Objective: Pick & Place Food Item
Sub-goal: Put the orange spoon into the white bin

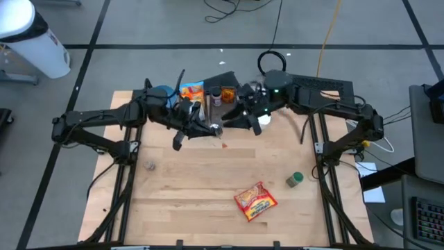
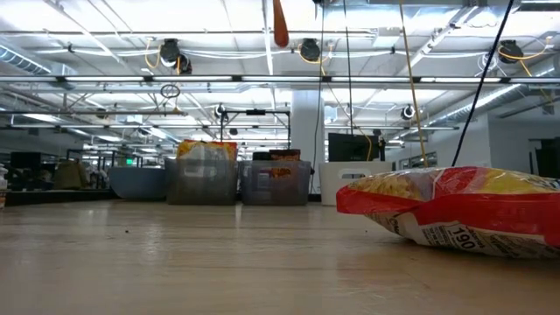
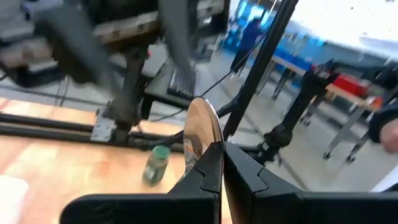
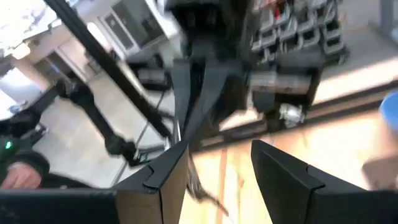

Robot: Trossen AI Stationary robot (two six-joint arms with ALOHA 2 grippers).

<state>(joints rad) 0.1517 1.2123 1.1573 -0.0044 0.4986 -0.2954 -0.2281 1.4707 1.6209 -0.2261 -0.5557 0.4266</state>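
Wooden table (image 1: 194,201): one noodle packet (image 1: 255,201), one jar (image 1: 295,180)

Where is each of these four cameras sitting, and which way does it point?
High: overhead, straight down on table; both arms show.
Low: at tabletop height, level across to the room; noodle packet close, no arm.
Left wrist: past left gripper, shut on a spoon, toward jar.
Right wrist: past right gripper, open.
Shared: high and left wrist both show the jar.

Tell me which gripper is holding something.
The left gripper, shut on a shiny metal utensil; the right gripper is open, with nothing gripped.
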